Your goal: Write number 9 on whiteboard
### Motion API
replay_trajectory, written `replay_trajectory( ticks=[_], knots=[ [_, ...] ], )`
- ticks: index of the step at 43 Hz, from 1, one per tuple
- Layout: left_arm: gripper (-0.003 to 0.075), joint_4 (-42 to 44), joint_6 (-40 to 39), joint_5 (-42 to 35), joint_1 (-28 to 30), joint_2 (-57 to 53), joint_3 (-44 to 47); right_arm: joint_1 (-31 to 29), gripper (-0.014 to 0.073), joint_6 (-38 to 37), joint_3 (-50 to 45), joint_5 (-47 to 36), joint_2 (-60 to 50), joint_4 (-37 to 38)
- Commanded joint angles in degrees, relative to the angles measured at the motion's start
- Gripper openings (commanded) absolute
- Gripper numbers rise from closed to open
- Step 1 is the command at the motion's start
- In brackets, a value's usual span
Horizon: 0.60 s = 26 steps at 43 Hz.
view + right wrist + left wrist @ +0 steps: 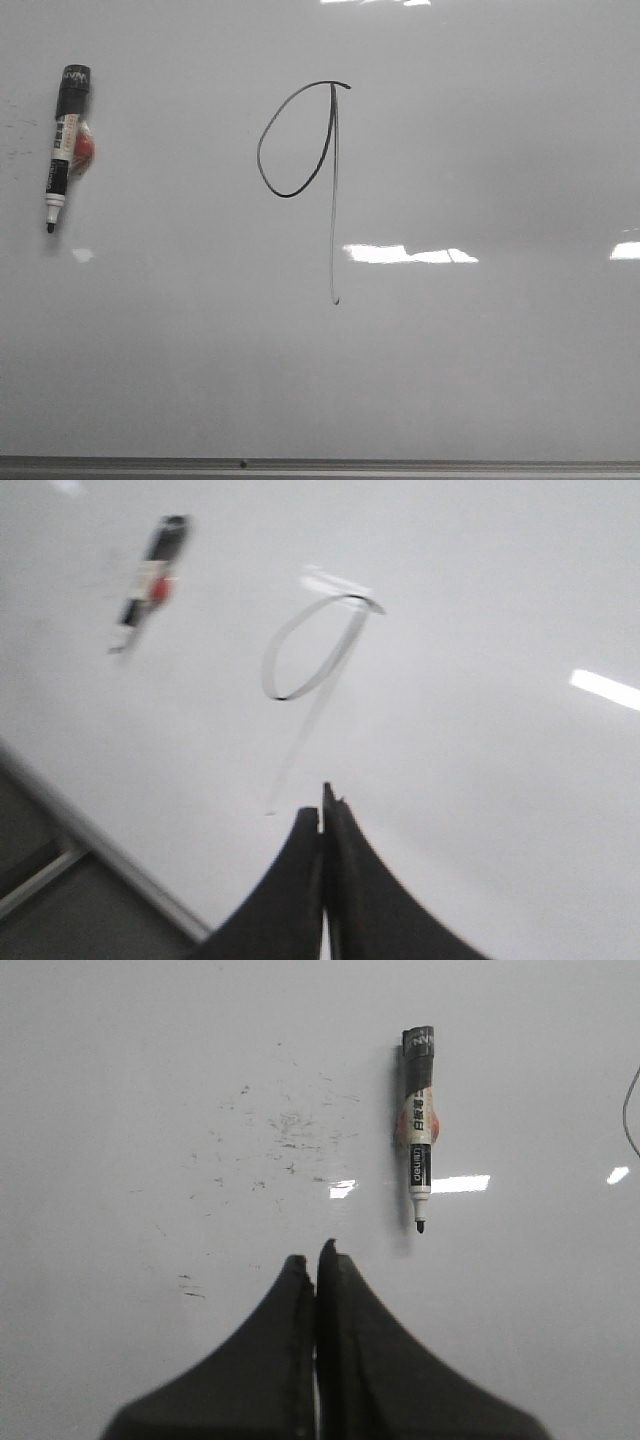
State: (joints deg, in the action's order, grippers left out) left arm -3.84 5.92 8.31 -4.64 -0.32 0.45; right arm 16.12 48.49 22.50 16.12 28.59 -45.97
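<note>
The marker's (419, 1125) label print (tiny, blurred) cannot be read.

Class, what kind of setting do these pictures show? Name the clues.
Probably a robot writing workstation: a flat whiteboard fills the view, a marker pen lies on it uncapped, and a hand-drawn number 9 sits mid-board.

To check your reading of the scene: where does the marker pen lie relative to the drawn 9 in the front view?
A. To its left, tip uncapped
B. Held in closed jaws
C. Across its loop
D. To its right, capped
A: the marker pen lies on the whiteboard well left of the number 9, its writing tip bare, touching neither the line nor any jaws.
</note>
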Motion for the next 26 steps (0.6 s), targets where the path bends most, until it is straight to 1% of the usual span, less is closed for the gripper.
replay_trajectory(
  ticks=[1, 5, 9, 13, 17, 19, 26],
  knots=[
    [-0.0019, -0.1, -0.7, -4.6, 0.2, -1.1, 0.0, -4.4, -0.006, -13.5, -6.4, -12.6, -5.7, 8.8],
    [-0.0019, -0.1, -0.7, -4.6, 0.2, -1.1, 0.0, -8.5, -0.006, -26.0, -13.0, -16.1, -11.3, 20.2],
    [-0.0019, -0.1, -0.7, -4.6, 0.2, -1.1, 0.0, -13.1, -0.006, -36.3, -18.1, -17.0, -16.6, 29.8],
    [-0.0019, -0.1, -0.7, -4.6, 0.2, -1.1, 0.0, -16.8, -0.006, -43.1, -21.7, -16.5, -20.8, 36.4],
    [-0.0019, -0.1, -0.7, -4.6, 0.2, -1.1, 0.0, -18.7, -0.006, -47.2, -24.0, -15.1, -24.4, 40.6],
    [-0.0019, -0.1, -0.7, -4.6, 0.2, -1.1, 0.0, -18.7, -0.006, -47.6, -23.8, -12.7, -25.6, 41.6],
    [-0.0019, -0.1, -0.7, -4.6, 0.2, -1.1, 0.0, -18.7, -0.006, -47.6, -23.9, -11.6, -30.2, 43.2]
  ],
)
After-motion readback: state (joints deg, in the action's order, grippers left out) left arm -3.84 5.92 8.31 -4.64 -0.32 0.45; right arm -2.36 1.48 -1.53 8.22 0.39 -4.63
